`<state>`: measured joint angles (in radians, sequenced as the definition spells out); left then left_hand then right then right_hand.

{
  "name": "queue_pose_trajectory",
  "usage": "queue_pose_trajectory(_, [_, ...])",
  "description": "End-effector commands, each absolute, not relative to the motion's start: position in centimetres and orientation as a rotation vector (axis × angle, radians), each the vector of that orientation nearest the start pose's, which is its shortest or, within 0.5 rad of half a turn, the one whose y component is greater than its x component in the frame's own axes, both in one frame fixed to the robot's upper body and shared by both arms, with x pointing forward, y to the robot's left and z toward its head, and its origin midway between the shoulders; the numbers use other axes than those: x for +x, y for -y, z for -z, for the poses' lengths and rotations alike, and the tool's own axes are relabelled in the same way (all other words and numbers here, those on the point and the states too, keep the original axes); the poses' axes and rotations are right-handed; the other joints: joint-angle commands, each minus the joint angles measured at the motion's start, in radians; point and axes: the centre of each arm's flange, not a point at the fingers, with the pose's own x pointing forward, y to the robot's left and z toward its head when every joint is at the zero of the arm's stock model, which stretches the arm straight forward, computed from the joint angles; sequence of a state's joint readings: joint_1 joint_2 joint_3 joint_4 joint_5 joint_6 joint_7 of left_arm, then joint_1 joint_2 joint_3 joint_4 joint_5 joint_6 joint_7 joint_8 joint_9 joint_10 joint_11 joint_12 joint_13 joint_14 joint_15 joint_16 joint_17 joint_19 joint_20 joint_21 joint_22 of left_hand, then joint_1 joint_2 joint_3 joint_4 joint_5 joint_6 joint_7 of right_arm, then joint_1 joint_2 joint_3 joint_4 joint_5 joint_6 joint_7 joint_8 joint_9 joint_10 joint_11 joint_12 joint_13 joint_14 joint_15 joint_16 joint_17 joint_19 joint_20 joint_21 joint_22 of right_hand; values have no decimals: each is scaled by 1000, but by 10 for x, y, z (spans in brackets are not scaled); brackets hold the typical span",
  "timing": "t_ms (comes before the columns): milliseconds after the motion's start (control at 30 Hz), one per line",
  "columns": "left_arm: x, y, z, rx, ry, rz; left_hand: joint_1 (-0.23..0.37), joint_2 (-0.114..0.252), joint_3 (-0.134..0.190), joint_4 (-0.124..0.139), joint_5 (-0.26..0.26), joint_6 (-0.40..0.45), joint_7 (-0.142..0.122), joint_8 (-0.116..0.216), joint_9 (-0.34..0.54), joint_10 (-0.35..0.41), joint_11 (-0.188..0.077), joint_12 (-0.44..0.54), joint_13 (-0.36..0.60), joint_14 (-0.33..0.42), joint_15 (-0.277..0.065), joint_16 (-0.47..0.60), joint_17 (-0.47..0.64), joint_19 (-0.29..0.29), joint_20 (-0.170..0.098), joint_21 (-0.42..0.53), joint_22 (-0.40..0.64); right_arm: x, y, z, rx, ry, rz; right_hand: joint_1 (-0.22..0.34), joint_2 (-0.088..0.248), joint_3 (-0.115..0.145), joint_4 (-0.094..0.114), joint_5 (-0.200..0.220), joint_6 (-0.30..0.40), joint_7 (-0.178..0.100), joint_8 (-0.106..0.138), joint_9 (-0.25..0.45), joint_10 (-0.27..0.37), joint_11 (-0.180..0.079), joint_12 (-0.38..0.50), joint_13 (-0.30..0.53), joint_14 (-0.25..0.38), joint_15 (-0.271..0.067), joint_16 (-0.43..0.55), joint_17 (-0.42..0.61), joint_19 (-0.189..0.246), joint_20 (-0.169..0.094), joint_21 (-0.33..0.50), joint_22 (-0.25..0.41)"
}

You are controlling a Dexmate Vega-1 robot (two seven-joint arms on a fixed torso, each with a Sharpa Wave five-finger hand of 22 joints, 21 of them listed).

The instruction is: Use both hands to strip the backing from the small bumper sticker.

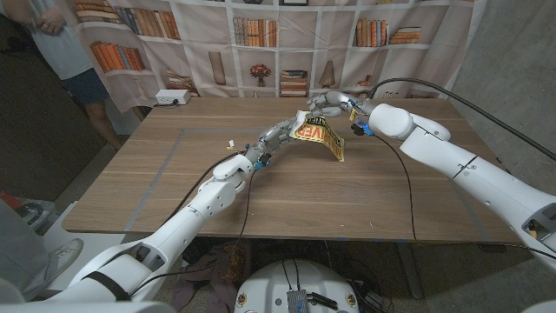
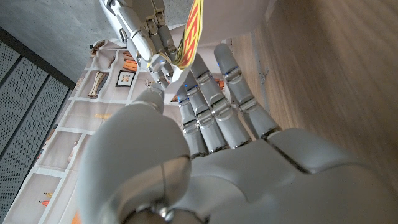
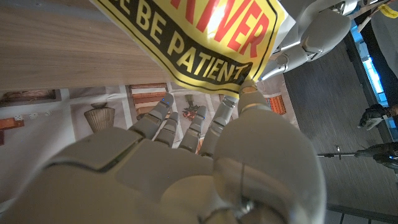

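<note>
A yellow bumper sticker (image 1: 320,135) with red and black lettering hangs tilted above the middle of the wooden table (image 1: 261,191). My right hand (image 1: 334,103) pinches its far upper edge; the right wrist view shows the thumb (image 3: 249,93) on the sticker (image 3: 205,37) at a corner. My left hand (image 1: 276,136) reaches up from the near left and holds the sticker's left corner. In the left wrist view my left hand (image 2: 211,124) has its fingertips at the edge of the sticker (image 2: 193,28), close to the right hand (image 2: 146,31). The backing cannot be told apart from the sticker.
A small white connector sticks out from the cable at my left wrist. At the table's far left corner sits a white power strip (image 1: 172,97). A person (image 1: 69,43) stands beyond that corner. A bookshelf-print curtain (image 1: 287,43) hangs behind the table.
</note>
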<state>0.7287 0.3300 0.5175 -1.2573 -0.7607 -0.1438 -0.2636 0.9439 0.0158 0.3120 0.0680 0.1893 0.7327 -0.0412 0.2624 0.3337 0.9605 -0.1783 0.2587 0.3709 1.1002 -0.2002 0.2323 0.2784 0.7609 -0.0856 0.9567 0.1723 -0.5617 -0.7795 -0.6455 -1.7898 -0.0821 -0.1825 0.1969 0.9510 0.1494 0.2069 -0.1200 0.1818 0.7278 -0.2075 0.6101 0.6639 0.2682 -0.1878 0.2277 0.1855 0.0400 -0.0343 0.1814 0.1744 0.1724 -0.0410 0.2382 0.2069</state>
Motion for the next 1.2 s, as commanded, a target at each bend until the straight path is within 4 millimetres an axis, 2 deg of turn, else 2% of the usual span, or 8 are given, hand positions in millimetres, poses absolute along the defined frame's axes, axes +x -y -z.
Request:
queue_pose_trajectory(33, [663,-134,27,-160,467,639,-4,5,5,7,8,11,0,-3,1,6,5,-1,0,9,-27,8,1,13,-94,-6,-1,591,176,-100,-1118,630,-335,0,8,-3,0,9,-3,-1,2,4,6,-8,-2,3,12,-161,5,2,6,-116,5,4])
queue_pose_trajectory(900, [667,-125,23,-134,456,660,-3,15,23,14,12,28,-1,-10,-7,15,-3,1,-2,17,-29,13,-2,32,-97,-26,-1,583,168,-104,-1115,686,-389,1,9,-8,1,10,-4,-7,-2,11,8,-15,-4,3,16,-167,4,2,8,-117,8,4])
queue_pose_trajectory(1000, [667,-124,22,-133,455,654,45,30,61,-14,14,76,9,-1,-11,29,-7,6,-1,21,-30,16,-3,50,-98,-39,0,583,168,-104,-1115,688,-391,1,10,-8,1,10,-5,-6,-1,13,7,-16,-4,3,16,-167,4,2,8,-117,8,4])
queue_pose_trajectory(1067, [668,-124,21,-113,466,658,72,40,84,-31,13,96,4,3,-12,35,-12,7,-1,27,-31,19,-3,56,-99,-47,0,583,168,-104,-1114,690,-392,1,10,-9,2,10,-6,-6,-2,14,7,-17,-5,3,17,-167,4,2,8,-117,8,4])
queue_pose_trajectory(1100, [668,-124,20,-106,468,670,120,56,120,-66,9,113,-6,11,-5,52,-15,12,2,39,-32,25,-1,61,-98,-55,2,583,168,-104,-1116,689,-393,1,10,-9,2,10,-5,-7,-1,14,6,-17,-5,3,16,-168,4,2,8,-117,8,4])
queue_pose_trajectory(1133, [667,-123,20,-113,462,655,137,59,132,-79,7,113,-5,12,-2,52,-20,12,5,45,-33,28,0,62,-100,-57,3,583,168,-104,-1115,690,-391,1,10,-9,2,11,-6,-7,-2,15,6,-17,-5,3,16,-168,3,2,8,-117,8,4])
queue_pose_trajectory(1167, [668,-123,20,-113,457,658,169,64,153,-106,4,122,-10,18,4,53,-18,12,9,45,-35,28,1,66,-101,-57,5,583,168,-105,-1114,689,-391,1,10,-9,2,11,-5,-7,-2,16,6,-17,-5,3,16,-168,3,2,8,-117,8,4])
queue_pose_trajectory(1200, [668,-123,20,-116,465,657,177,67,160,-114,2,126,-5,20,5,58,-18,14,11,48,-34,29,1,67,-100,-57,5,583,169,-105,-1113,689,-391,2,10,-9,2,11,-5,-7,-2,15,6,-18,-5,3,16,-168,3,2,8,-117,8,4])
